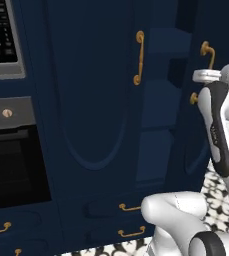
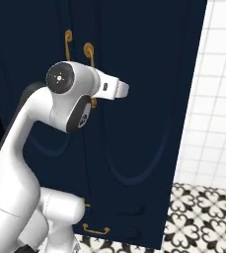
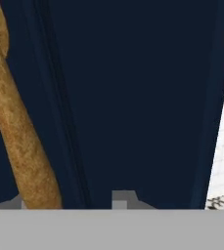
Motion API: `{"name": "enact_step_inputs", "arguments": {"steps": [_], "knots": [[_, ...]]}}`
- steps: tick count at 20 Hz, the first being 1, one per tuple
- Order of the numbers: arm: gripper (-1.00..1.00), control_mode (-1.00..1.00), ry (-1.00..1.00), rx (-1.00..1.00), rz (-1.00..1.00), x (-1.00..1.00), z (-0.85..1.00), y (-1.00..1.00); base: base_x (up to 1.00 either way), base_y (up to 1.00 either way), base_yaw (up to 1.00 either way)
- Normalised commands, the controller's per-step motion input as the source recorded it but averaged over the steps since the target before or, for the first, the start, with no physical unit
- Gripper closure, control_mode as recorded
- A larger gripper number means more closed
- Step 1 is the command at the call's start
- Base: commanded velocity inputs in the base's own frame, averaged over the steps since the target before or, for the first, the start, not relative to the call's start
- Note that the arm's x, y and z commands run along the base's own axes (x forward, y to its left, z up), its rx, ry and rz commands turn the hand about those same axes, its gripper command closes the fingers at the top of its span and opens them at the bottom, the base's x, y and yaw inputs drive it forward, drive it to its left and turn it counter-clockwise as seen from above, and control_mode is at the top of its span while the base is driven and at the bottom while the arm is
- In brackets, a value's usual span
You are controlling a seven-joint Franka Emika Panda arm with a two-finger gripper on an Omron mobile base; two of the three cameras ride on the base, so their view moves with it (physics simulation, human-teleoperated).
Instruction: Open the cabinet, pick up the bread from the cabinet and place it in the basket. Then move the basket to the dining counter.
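Navy cabinet (image 1: 96, 100) front, brass handle (image 3: 15, 132) cropped close, gripper fingertips hidden, grip state unclear

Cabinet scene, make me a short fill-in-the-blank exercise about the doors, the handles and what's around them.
1. The cabinet doors are painted navy ____.
2. In the hand view, the long curved handle close to the gripper is the colour of ____.
3. In the left base view, the black oven front sits to the ____ of the cabinet doors.
4. In the right base view, the wall beside the cabinet is covered in white ____.

Missing words: blue; brass; left; tiles
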Motion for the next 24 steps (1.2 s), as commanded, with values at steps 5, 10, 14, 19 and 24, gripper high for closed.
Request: {"name": "enact_step_inputs", "arguments": {"steps": [5, 10, 14, 19, 24], "knots": [[1.0, -1.0, 0.0, 0.0, -0.01, -0.69, -0.06, -1.0, 0.0, 0.0, 0.0], [1.0, -1.0, 0.0, 0.0, -0.03, -0.66, -0.05, -1.0, 0.0, 0.0, 0.0], [1.0, -1.0, 0.0, 0.0, -0.04, -0.61, -0.07, -1.0, 0.0, 0.0, 0.0], [1.0, -1.0, 0.0, 0.0, -0.05, -0.59, -0.07, -1.0, 0.0, 0.0, 0.0], [1.0, -1.0, -0.06, 0.0, -0.07, -0.62, -0.06, -1.0, 0.0, 0.0, 0.0]]}}
